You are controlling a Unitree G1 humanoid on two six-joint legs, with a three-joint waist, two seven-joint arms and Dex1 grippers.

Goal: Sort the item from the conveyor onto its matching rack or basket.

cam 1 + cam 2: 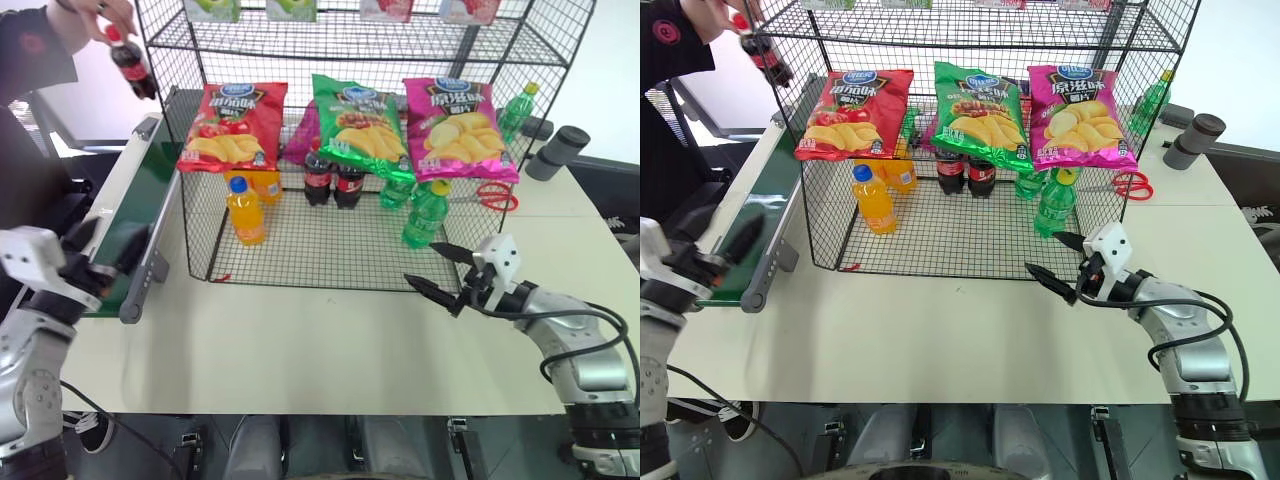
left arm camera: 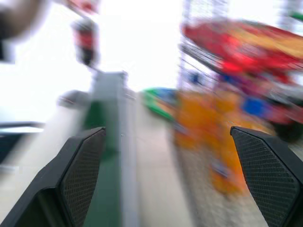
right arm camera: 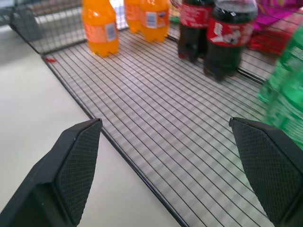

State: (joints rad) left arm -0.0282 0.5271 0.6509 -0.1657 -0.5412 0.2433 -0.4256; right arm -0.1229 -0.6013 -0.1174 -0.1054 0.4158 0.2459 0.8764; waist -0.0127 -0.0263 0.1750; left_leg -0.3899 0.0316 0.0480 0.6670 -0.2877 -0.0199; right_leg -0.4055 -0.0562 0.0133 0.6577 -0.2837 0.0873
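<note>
Above the conveyor (image 1: 135,215), a person's hand (image 1: 110,18) with the cola bottle (image 1: 132,66).

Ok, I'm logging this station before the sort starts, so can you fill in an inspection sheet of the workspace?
Surface: pale table, bare at the front.
Job's things: cola bottle in a person's hand above the conveyor; rack holds orange, cola and green bottles behind crisp bags.
Clutter: red scissors, grey cylinder.
End effectors: left end effector open over the conveyor's near end; right end effector open before the rack.
Cables: black cable on the right arm.
Surroundings: person and black chair at the left, grey floor below the table.
</note>
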